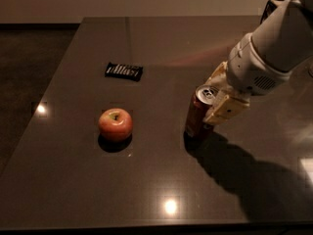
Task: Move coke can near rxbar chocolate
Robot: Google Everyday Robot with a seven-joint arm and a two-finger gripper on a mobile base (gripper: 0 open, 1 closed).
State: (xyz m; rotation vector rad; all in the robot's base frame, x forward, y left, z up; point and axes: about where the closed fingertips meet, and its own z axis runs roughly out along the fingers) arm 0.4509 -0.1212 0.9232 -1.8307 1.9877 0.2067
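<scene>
The coke can (197,115), red with a silver top, stands on the dark table (146,190) right of the middle, leaning slightly. My gripper (215,94) comes in from the right, and its cream fingers (224,110) clasp the upper part of the can. The rxbar chocolate (124,71), a flat black bar with white lettering, lies at the back left, well apart from the can.
A red-yellow apple (115,124) sits left of the can, in front of the bar. The table's left edge borders a dark floor (29,82). My white arm (274,48) reaches over the table's right side.
</scene>
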